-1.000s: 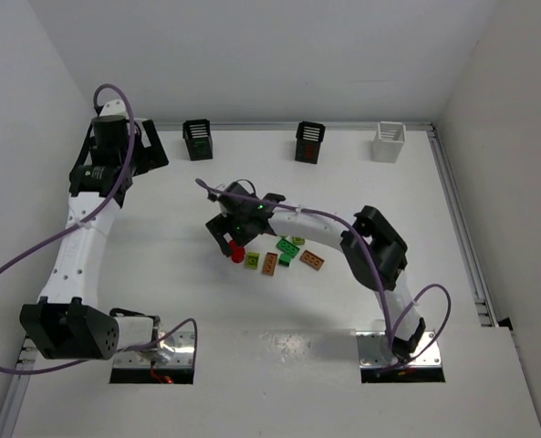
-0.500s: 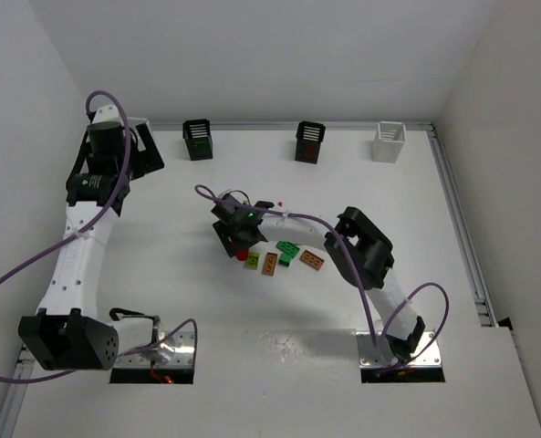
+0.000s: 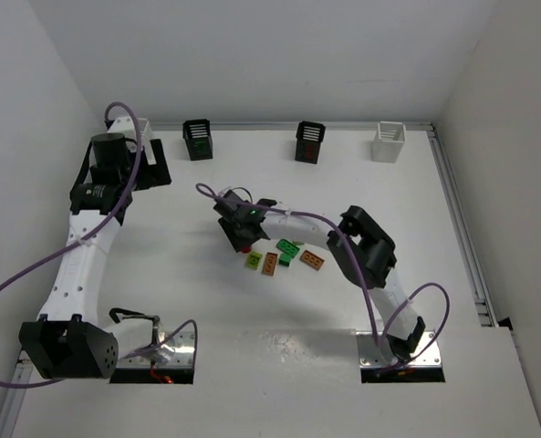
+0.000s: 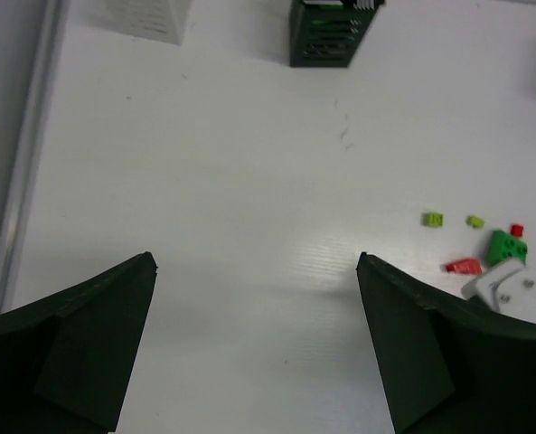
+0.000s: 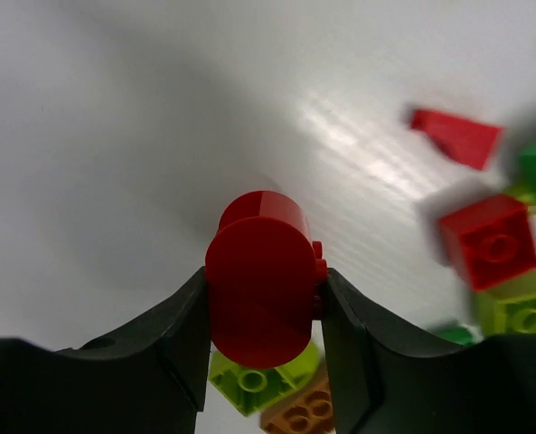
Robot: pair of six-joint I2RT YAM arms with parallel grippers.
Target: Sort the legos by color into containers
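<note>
My right gripper (image 5: 264, 271) has both fingers pressed against the sides of a rounded red lego (image 5: 261, 287) at table level. In the top view this gripper (image 3: 242, 239) is at the left end of the lego cluster, over the red lego (image 3: 244, 245). Beside it lie a yellow-green lego (image 3: 253, 260), an orange-brown lego (image 3: 270, 265), a green lego (image 3: 288, 248) and another orange-brown one (image 3: 312, 260). My left gripper (image 4: 256, 262) hangs open over bare table at the far left (image 3: 151, 162). Two black containers (image 3: 198, 139) (image 3: 310, 140) and a white container (image 3: 390, 141) line the back edge.
The left wrist view shows a white bin (image 4: 145, 16) and a black bin (image 4: 326, 36) ahead, with small legos (image 4: 505, 246) at the right. A metal rail (image 3: 460, 228) runs down the table's right side. White walls enclose the back and sides.
My right gripper's fingers have come in from wide open onto the red lego. The left arm has shifted a little.
</note>
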